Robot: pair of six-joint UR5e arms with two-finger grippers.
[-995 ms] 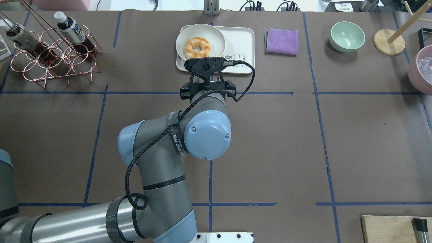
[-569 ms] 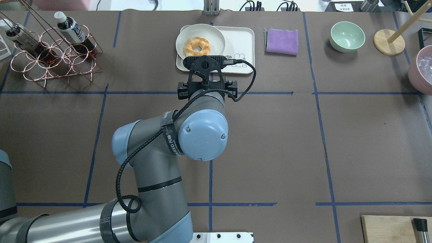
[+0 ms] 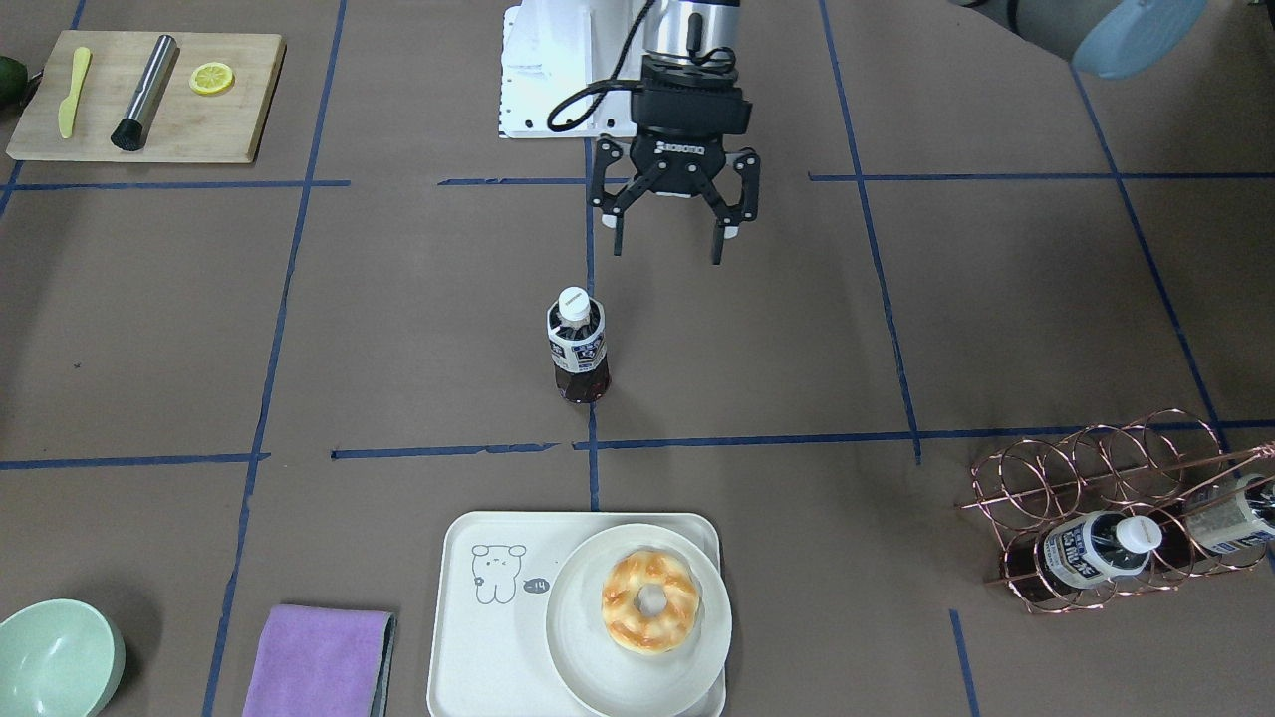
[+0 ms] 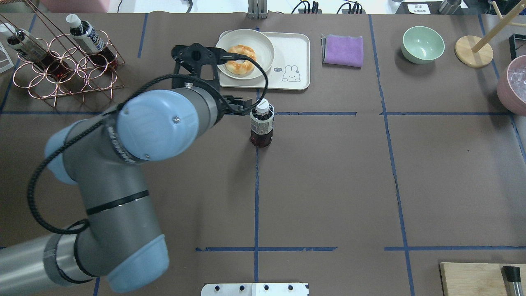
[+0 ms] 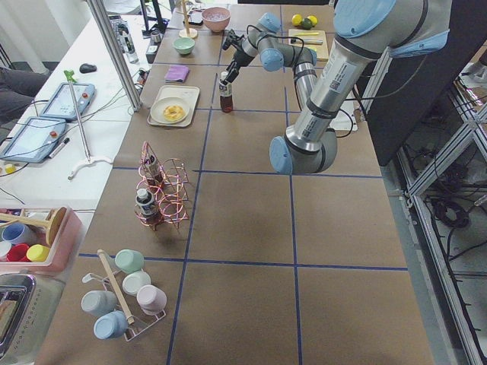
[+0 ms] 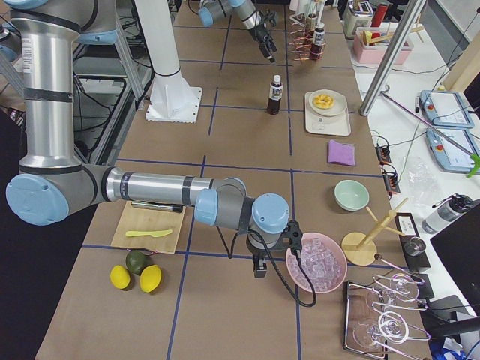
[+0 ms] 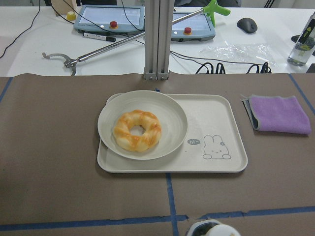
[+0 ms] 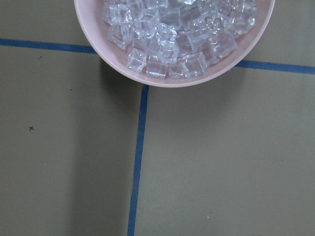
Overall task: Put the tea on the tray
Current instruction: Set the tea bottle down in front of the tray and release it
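Observation:
The tea [image 3: 578, 344] is a small bottle of dark liquid with a white cap. It stands upright on the table [image 4: 261, 125] on a blue tape line, just short of the tray, and touches nothing. The tray [image 3: 468, 647] is off-white with a line-drawn animal, and it also shows in the overhead view [image 4: 296, 49] and the left wrist view [image 7: 221, 113]. My left gripper [image 3: 667, 249] is open and empty, raised beside the bottle on the robot's side. The bottle's cap [image 7: 211, 230] shows at the bottom edge of the left wrist view. My right gripper [image 6: 259, 266] hangs by the pink bowl; it is open and empty.
A white plate with a donut [image 4: 243, 51] fills the tray's left half. A copper wire rack [image 4: 65, 61] with two similar bottles stands far left. A purple cloth [image 4: 343, 50], a green bowl [image 4: 422, 44], a pink bowl of ice [image 8: 172, 39] and a cutting board [image 3: 149, 95] are also on the table.
My left arm has swung to the left, away from above the tape crossing. The tea bottle, hidden under the wrist before, now shows standing free on the table.

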